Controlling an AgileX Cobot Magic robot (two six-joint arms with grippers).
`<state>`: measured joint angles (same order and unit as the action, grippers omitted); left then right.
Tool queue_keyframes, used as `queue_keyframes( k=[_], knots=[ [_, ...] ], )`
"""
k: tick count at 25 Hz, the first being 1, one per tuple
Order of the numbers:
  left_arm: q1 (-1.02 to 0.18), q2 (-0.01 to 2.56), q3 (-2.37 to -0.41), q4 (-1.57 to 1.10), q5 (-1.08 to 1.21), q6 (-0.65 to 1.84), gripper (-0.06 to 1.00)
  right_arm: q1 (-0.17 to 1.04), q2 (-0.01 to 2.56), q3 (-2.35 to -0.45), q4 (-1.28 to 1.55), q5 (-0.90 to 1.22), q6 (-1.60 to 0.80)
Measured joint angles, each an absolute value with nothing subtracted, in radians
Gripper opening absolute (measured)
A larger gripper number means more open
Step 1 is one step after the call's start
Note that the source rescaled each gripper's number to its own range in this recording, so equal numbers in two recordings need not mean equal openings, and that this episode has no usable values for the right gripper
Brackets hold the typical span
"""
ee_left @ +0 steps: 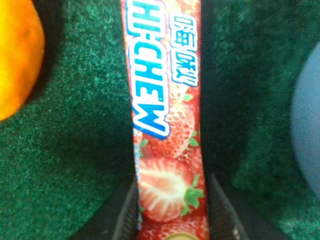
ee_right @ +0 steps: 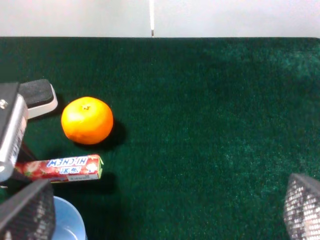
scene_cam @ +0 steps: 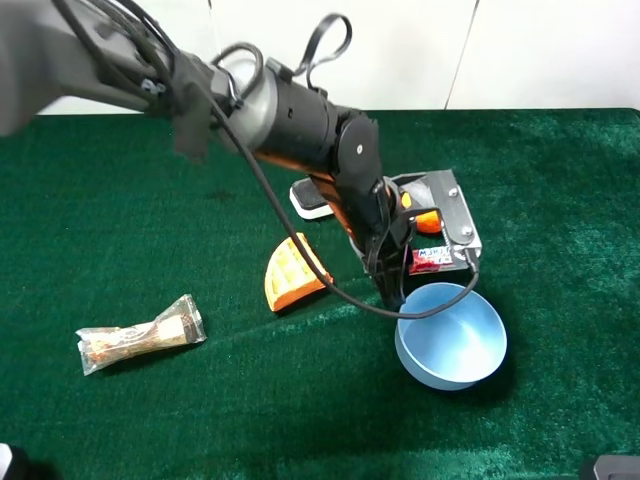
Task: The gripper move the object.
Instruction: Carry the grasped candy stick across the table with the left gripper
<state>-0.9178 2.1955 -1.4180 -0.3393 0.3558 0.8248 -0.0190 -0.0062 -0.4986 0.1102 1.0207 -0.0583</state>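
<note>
Gripping one end of the candy stick pack point(ee_left: 167, 125), the left gripper point(ee_left: 172, 200) is closed tight on its sides; the pack is found just beside the blue bowl point(scene_cam: 455, 338), toward the mandarin point(ee_right: 87, 120).

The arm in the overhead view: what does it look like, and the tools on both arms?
The left arm is thick and rounded, mostly black with a silver-grey band and orange trim. Black cables loop along it. The left tool is a boxy silver-grey metal block with screws. The right tool shows two dark grey fingers with a mesh-like texture.
</note>
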Motion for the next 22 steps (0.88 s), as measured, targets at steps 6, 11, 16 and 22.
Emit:
queue_keyframes(
  k=[6, 11, 16, 22],
  knots=[
    [-0.918, 2.118, -1.422, -0.339, 0.402, 0.81, 0.01, -0.019, -0.006, -0.499, 0.11, 1.021, -0.058],
    [-0.918, 2.06, -1.422, -0.284, 0.459, 0.739, 0.01, -0.019, -0.006, -0.499, 0.11, 1.021, -0.058],
    [-0.918, 2.007, -1.422, -0.184, 0.567, 0.611, 0.01, -0.019, -0.006, -0.499, 0.11, 1.021, -0.058],
    [-0.897, 1.915, -1.421, -0.086, 0.72, 0.456, 0.01, -0.019, -0.006, -0.499, 0.11, 1.021, -0.058]
  ],
)
